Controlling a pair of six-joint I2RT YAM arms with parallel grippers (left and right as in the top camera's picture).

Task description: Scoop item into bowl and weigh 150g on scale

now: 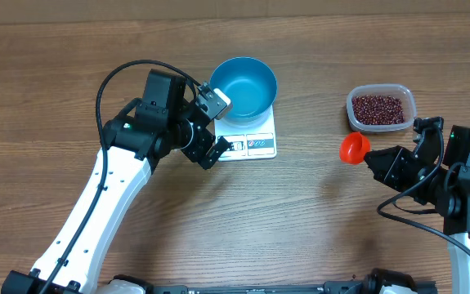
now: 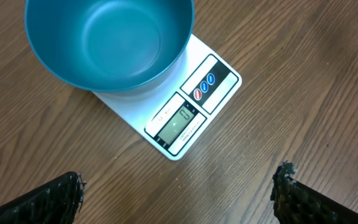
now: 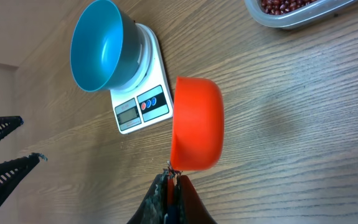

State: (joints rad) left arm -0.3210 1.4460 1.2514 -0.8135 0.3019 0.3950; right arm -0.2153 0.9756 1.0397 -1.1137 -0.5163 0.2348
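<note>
The blue bowl (image 1: 244, 86) stands empty on the white scale (image 1: 255, 145), whose display and buttons face the table's front. My left gripper (image 1: 217, 126) hovers just left of the scale, jaws wide open and empty; its wrist view shows the bowl (image 2: 110, 40), the scale (image 2: 166, 121) and bare wood between the fingers (image 2: 180, 180). The red-brown beans (image 1: 379, 108) lie in a clear tub (image 1: 410, 102) at the right. My right gripper (image 1: 373, 157) is shut on the handle of an orange-red scoop (image 1: 353, 148) (image 3: 196, 123), held over the table between scale and tub.
From the right wrist, the bowl (image 3: 98, 46) and scale (image 3: 144, 102) lie ahead on the left, and the tub (image 3: 291, 15) at the top right. The left arm's fingers (image 3: 7, 168) show at that view's left edge. Wooden tabletop surrounds everything.
</note>
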